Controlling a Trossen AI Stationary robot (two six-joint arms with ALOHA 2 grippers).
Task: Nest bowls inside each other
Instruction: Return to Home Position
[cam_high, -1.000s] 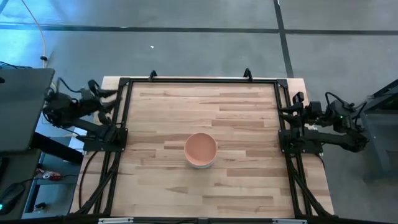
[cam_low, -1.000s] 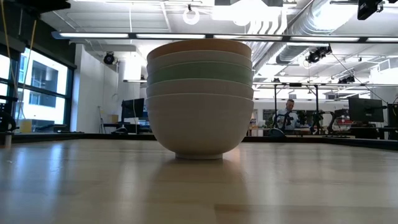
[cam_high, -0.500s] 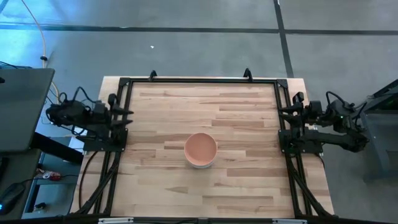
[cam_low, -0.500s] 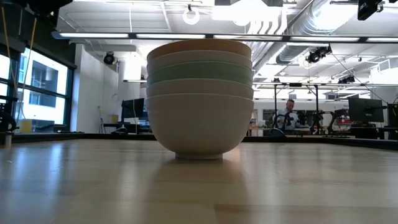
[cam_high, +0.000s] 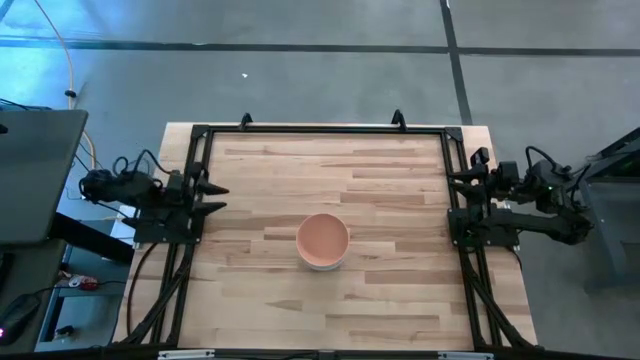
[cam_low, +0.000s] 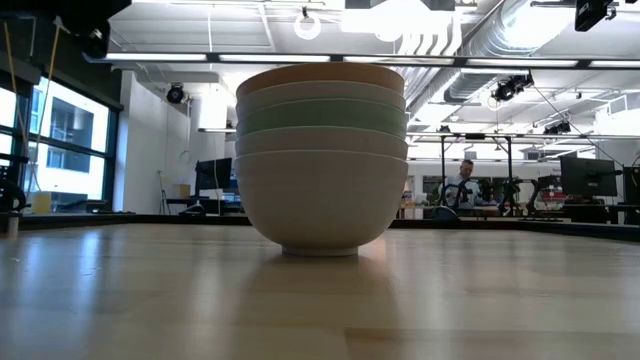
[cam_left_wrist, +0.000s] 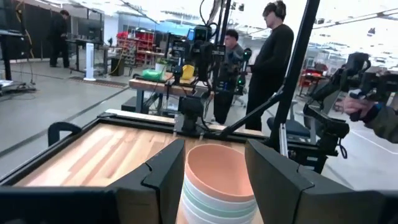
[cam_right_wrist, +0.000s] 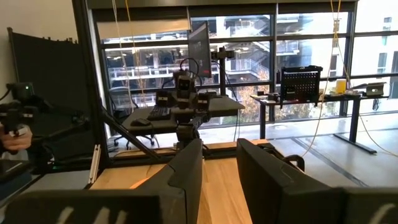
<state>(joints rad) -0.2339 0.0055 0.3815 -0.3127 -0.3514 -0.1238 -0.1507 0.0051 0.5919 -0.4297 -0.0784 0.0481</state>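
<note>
1. The five bowls (cam_high: 322, 241) stand as one stack in the middle of the worktop (cam_high: 400, 300). They are well apart from both arms, and nothing touches them.
2. In the low view the order from the bottom up is a white bowl (cam_low: 320, 205) on the wood, a second white rim, the green bowl (cam_low: 322, 118), a third white rim, and the orange bowl (cam_low: 320, 74) on top. The rims lie level and evenly spaced, so each bowl seems fully seated in the one below. That would explain why the stack stands upright unaided.
3. The left end effector (cam_left_wrist: 214, 144) hangs at the left edge of the worktop. It is empty, its fingers are partly open, and it faces the stack.
4. The right end effector (cam_right_wrist: 219, 149) sits at the right edge on a folded arm. Its fingers are parted by a narrower gap and it holds nothing.
5. The nesting looks complete. Both arms appear kept to the sides so they cannot knock the stack.
</note>
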